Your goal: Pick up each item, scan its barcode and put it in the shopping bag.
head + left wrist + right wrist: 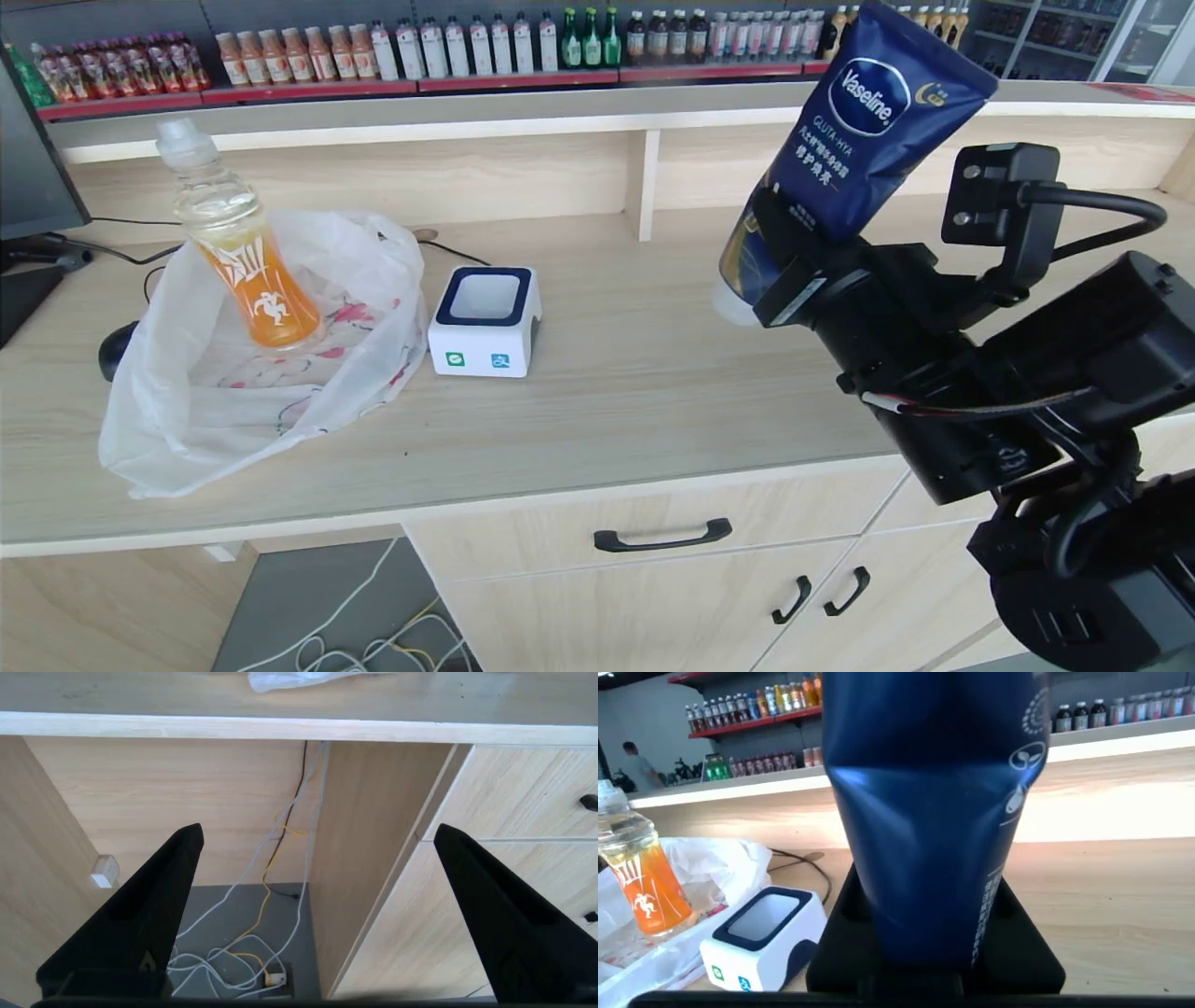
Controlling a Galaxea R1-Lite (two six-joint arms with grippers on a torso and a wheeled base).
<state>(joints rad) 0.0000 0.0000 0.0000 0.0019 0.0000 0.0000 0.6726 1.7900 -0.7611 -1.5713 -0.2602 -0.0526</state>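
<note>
My right gripper (pixel 784 271) is shut on a dark blue lotion tube (pixel 854 121), held up in the air over the right part of the counter, cap end down; the tube (pixel 934 812) looms close in the right wrist view. The white barcode scanner (pixel 485 320) with a dark-rimmed window sits mid-counter, left of the tube, also visible as the scanner (pixel 761 938). An orange drink bottle (pixel 238 243) stands in the open white plastic shopping bag (pixel 187 411) at the left. My left gripper (pixel 318 915) is open, low in front of the cabinet below the counter edge.
Drawers with black handles (pixel 663 539) run under the counter (pixel 653 411). A monitor (pixel 28 168) and a black mouse (pixel 117 350) sit at the far left. Shelves of bottles (pixel 467 47) line the back wall. Loose cables (pixel 262 943) lie on the floor.
</note>
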